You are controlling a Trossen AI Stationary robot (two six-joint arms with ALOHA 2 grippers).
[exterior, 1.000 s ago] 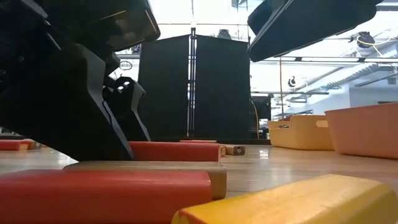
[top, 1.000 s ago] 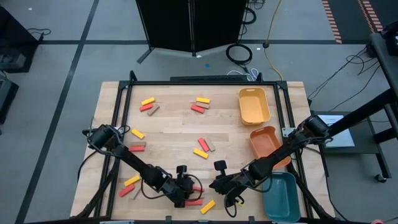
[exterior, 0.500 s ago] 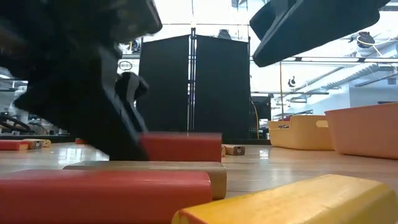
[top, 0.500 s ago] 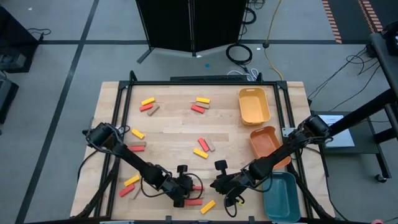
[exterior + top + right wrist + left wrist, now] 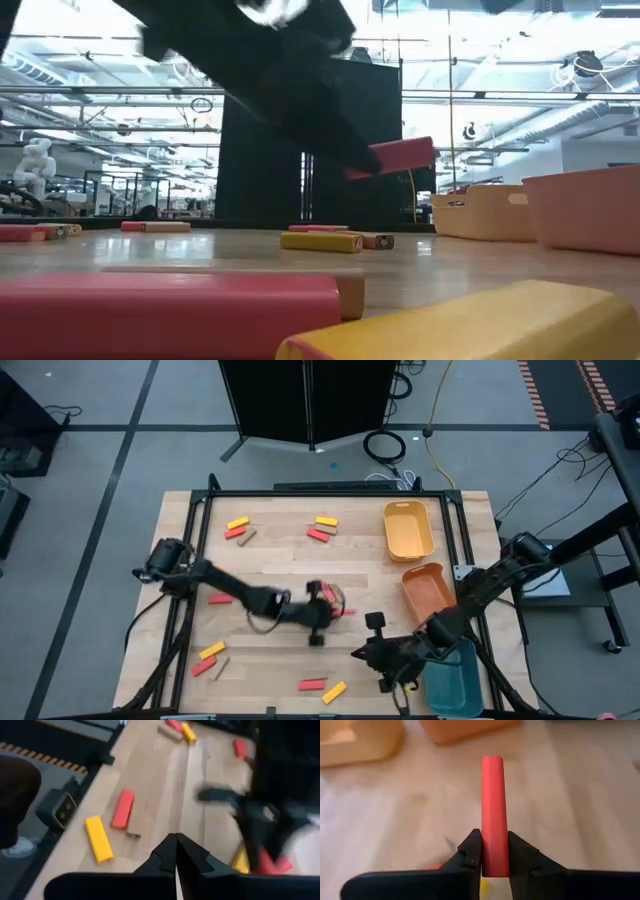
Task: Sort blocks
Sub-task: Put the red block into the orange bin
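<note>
Grey floor surrounded the wooden table [image 5: 280,575], and a black cabinet [image 5: 305,400] stood behind its far edge. Over the middle of the table the left arm reached out nearly flat from its base at the left edge, and the left gripper [image 5: 325,605] was clamped on a red block [image 5: 494,815], lifted clear of the wood; in the low view that block [image 5: 395,157] hung tilted in the air. The right arm folded back towards the near right corner, its right gripper [image 5: 372,650] with fingers pressed together on nothing, just beside the teal tray [image 5: 455,675]. Other blocks lay scattered: a red and yellow pair [image 5: 322,687] at the near edge, more near the far side. No readable writing showed anywhere.
</note>
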